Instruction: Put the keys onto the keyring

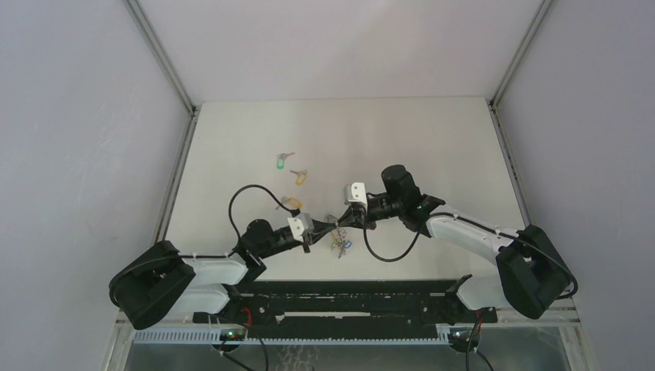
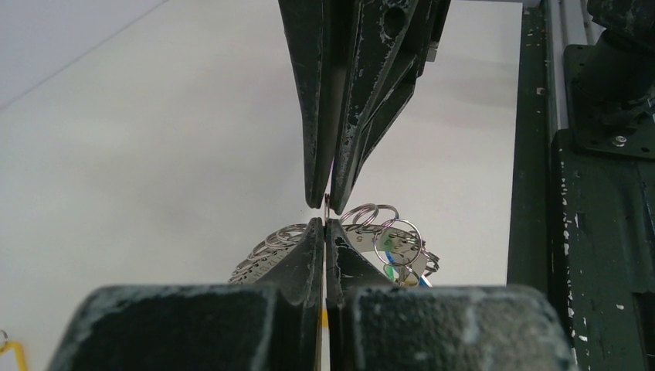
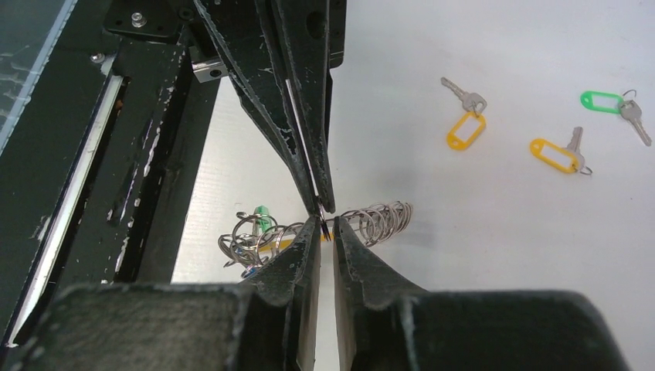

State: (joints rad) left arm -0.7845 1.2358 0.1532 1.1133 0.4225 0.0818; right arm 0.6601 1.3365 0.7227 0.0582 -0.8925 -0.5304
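Note:
The keyring [image 1: 340, 244] is a bunch of silvery rings [image 2: 394, 236] with green, yellow and blue bits, hanging just above the table between both arms. My left gripper [image 2: 324, 226] is shut on one thin ring at its tips. My right gripper [image 3: 326, 226] meets it tip to tip [image 1: 337, 221], its jaws around the same wire with a narrow gap left. More of the keyring's rings [image 3: 382, 220] fan out behind the tips. The keys lie loose on the table further out: a green-tagged one [image 3: 602, 101] and two orange-tagged ones [image 3: 465, 130] [image 3: 553, 154].
The black mounting rail [image 1: 340, 297] runs along the near table edge, close under both wrists [image 3: 93, 154]. Black cables loop beside each arm [image 1: 239, 202]. White walls and metal posts [image 1: 166, 62] enclose the table on three sides.

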